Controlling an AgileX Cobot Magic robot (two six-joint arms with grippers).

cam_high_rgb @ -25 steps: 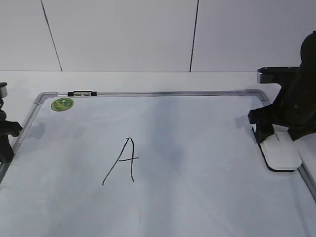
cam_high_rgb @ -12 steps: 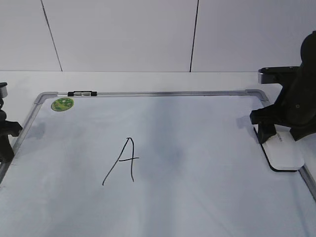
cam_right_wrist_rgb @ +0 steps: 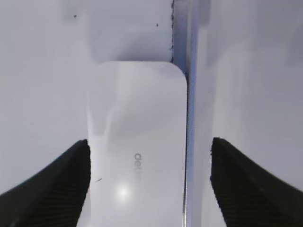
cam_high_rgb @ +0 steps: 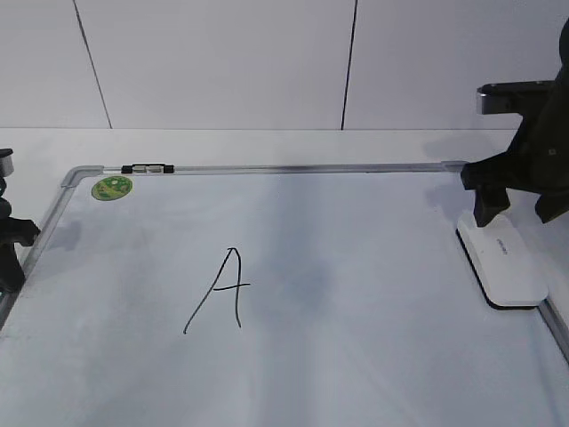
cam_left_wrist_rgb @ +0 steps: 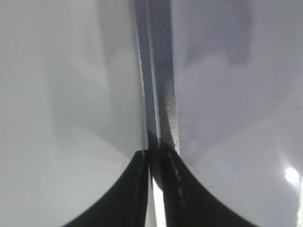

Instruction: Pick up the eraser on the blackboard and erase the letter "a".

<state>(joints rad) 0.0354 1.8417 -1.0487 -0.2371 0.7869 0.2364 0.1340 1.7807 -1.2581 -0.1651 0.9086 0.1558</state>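
Observation:
The white eraser (cam_high_rgb: pixel 502 262) lies flat on the whiteboard (cam_high_rgb: pixel 373 356), against its right frame. My right gripper (cam_high_rgb: pixel 516 212) hangs open just above the eraser's far end, not touching it. In the right wrist view the eraser (cam_right_wrist_rgb: pixel 137 156) lies between and below the spread fingers of the gripper (cam_right_wrist_rgb: pixel 149 142), next to the frame strip (cam_right_wrist_rgb: pixel 189 142). A lowercase "a" does not show; only a capital "A" (cam_high_rgb: pixel 222 292) is drawn left of the board's middle. My left gripper (cam_high_rgb: pixel 11 253) is shut on the board's left frame (cam_left_wrist_rgb: pixel 158 71).
A round green sticker (cam_high_rgb: pixel 112 187) and a small black-and-silver clip (cam_high_rgb: pixel 148 168) sit at the board's far left corner. A faint grey smudge (cam_high_rgb: pixel 302 276) lies right of the "A". A white panelled wall stands behind the table.
My right gripper has risen and drawn back from low around the eraser, which now shows in full and lies alone by the right frame. The left arm has not moved.

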